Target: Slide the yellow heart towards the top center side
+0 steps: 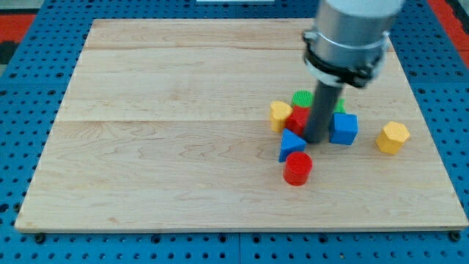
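Observation:
The yellow heart [279, 115] lies right of the board's middle, at the left edge of a tight cluster. Touching it on the right is a red block [297, 120], with a green block [301, 98] just above. My tip [316, 139] stands in the cluster, right of the red block and left of the blue cube [343, 128]. A blue triangular block [290, 144] lies just below-left of the tip. A red cylinder [297, 168] sits below that. The tip is about 50 px right of the yellow heart, with the red block between.
A yellow hexagon-like block [393, 137] lies alone at the right. The wooden board [146, 147] rests on a blue perforated base. The arm's grey body [348, 37] hangs over the board's top right and hides part of the green blocks.

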Available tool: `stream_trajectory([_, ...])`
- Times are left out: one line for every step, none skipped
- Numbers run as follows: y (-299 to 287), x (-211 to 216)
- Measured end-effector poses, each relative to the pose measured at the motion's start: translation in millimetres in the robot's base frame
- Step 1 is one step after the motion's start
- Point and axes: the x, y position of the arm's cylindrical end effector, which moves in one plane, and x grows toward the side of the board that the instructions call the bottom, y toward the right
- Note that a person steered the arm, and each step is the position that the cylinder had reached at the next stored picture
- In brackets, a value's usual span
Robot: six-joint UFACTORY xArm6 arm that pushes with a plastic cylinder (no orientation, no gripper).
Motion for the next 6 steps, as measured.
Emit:
stream_trajectory([-85.3, -58.0])
stream_trajectory([-159.8, -105.8])
stream_trajectory([-168.3, -125.9])
stream_trajectory([-178.4, -110.8])
stream_trajectory([-197.4, -84.4])
stream_trajectory([-121.7, -92.1])
